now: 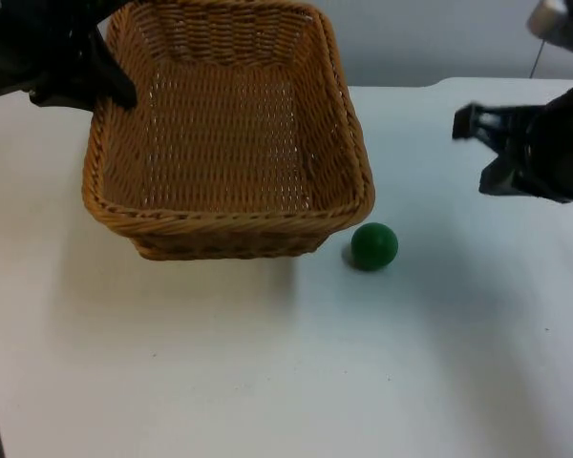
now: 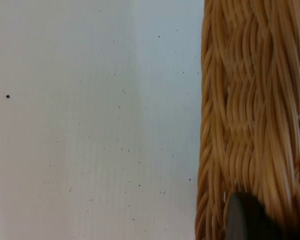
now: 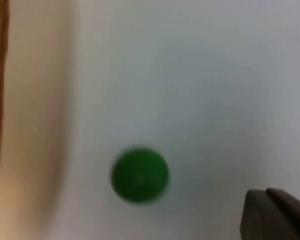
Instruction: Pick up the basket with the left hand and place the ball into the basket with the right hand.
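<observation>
Sitting near the table's (image 1: 267, 382) far edge: basket (image 1: 220, 143), left gripper (image 1: 110, 86) clamping its left rim. Hovering apart by the right edge: right gripper (image 1: 482, 153), fingers spread. Lying just beside the basket's near right corner: ball (image 1: 373, 245).

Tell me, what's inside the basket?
Nothing that I can see: the basket shows just its woven bottom, though its near wall hides a strip of that. The green ball sits outside on the table. The left gripper holds the rim; the right gripper hovers nearby.
</observation>
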Controlling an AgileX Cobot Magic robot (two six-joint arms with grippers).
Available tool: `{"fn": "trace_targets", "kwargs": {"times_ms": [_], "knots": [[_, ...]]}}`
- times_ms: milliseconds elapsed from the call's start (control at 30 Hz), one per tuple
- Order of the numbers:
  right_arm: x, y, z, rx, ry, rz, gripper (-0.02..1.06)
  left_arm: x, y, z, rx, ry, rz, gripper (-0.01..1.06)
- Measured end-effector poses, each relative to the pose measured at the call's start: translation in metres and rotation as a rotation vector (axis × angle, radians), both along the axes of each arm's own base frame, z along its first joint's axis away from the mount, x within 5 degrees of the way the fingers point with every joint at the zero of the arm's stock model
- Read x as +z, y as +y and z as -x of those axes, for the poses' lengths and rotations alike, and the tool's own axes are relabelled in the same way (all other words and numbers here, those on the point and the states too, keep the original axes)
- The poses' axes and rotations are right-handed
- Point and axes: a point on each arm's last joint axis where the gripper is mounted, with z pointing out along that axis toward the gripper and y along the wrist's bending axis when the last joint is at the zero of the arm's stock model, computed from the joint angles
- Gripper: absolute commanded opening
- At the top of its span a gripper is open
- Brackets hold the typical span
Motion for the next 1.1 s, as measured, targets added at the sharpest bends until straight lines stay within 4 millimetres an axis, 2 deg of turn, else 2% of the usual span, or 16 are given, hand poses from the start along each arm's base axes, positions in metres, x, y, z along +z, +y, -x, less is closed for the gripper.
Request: {"fn": "trace_targets", "kwargs": {"times_ms": [133, 167, 200, 300, 400, 500, 533, 667, 700, 800, 833, 900, 1000, 1033, 1100], "knots": [[-0.003, -0.003, 0.003, 0.347, -0.063, 0.304, 0.0, 0.0, 0.0, 0.0, 0.0, 0.0, 0.0, 0.0], [-0.003, -0.003, 0.003, 0.347, -0.063, 0.304, 0.0, 0.0, 0.0, 0.0, 0.0, 0.0, 0.0, 0.0], [-0.003, -0.005, 0.003, 0.447, -0.09, 0.398, 0.0, 0.0, 0.0, 0.0, 0.0, 0.0, 0.0, 0.0], [-0.002, -0.006, 0.001, 0.58, -0.151, 0.518, 0.0, 0.0, 0.0, 0.0, 0.0, 0.0, 0.0, 0.0], [0.0, -0.004, -0.002, 0.64, -0.213, 0.561, 0.0, 0.0, 0.0, 0.0, 0.0, 0.0, 0.0, 0.0], [0.003, 0.0, -0.005, 0.678, -0.29, 0.568, 0.12, 0.0, 0.0, 0.0, 0.0, 0.0, 0.0, 0.0], [0.004, 0.002, -0.007, 0.686, -0.324, 0.558, 0.12, 0.0, 0.0, 0.0, 0.0, 0.0, 0.0, 0.0], [-0.001, 0.008, -0.01, 0.668, -0.361, 0.487, 0.34, 0.0, 0.0, 0.0, 0.0, 0.0, 0.0, 0.0], [-0.005, 0.009, -0.011, 0.655, -0.353, 0.463, 0.34, 0.0, 0.0, 0.0, 0.001, -0.001, -0.001, 0.0], [-0.029, 0.012, -0.013, 0.596, -0.259, 0.381, 0.49, 0.0, 0.0, 0.0, 0.002, -0.003, -0.001, 0.0], [-0.029, 0.012, -0.013, 0.596, -0.259, 0.381, 0.52, 0.0, 0.0, 0.0, 0.002, -0.003, -0.001, 0.0], [-0.042, 0.013, -0.013, 0.565, -0.205, 0.338, 0.55, 0.0, 0.0, 0.0, 0.002, -0.003, -0.001, 0.0], [-0.051, 0.014, -0.013, 0.547, -0.178, 0.31, 0.68, 0.0, 0.0, 0.0, 0.002, -0.003, -0.001, 0.0], [-0.053, 0.014, -0.013, 0.544, -0.17, 0.302, 0.68, 0.0, 0.0, 0.0, 0.002, -0.003, -0.001, 0.0], [-0.057, 0.015, -0.013, 0.54, -0.161, 0.292, 0.76, 0.0, 0.0, 0.0, 0.002, -0.003, -0.001, 0.0]]}}
